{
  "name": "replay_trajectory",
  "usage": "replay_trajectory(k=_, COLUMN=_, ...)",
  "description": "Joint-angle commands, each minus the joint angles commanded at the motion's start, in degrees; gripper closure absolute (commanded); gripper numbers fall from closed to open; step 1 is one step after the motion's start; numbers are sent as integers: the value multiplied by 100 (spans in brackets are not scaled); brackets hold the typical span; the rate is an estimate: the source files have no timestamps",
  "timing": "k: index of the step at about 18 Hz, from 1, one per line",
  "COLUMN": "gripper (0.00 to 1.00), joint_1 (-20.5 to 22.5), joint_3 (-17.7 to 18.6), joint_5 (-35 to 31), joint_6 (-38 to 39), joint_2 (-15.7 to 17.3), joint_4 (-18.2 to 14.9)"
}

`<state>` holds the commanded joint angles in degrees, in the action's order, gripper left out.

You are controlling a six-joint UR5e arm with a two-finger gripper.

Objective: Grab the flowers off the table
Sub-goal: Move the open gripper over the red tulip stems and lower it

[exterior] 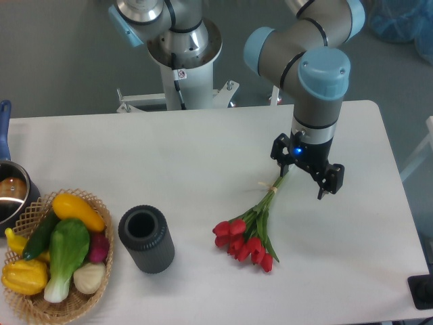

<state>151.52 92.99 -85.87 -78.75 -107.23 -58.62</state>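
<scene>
Red closed-bud flowers (245, 242) flat on smooth white table (169, 156)

White table (203, 156) with rounded corners; lying on it red flowers (252, 233) near the middle-right, a dark cylindrical vase (146, 239) upright left of them, a wicker basket (57, 261) of vegetables and a pot (10, 196) at the left edge

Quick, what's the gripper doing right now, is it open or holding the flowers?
Gripper: open, fingers spread over the stem end of the flowers, which lie on the table; not holding anything.
</scene>
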Motion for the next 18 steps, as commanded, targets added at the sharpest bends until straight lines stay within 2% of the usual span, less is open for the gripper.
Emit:
replay_trajectory(k=3, gripper=0, joint_1=0, joint_3=0, joint_5=35, joint_6=0, joint_2=0, joint_4=0)
replay_trajectory(k=9, gripper=0, joint_1=-62, joint_3=255, joint_5=175, joint_6=140, joint_2=132, joint_4=35)
replay_trajectory(k=15, gripper=0, joint_1=-79, joint_3=703, joint_5=360, joint_6=228, joint_2=325, joint_4=44)
replay_trajectory(k=18, gripper=0, joint_1=-201, joint_3=712, joint_5=474, joint_6=789, joint_2=264, joint_4=61)
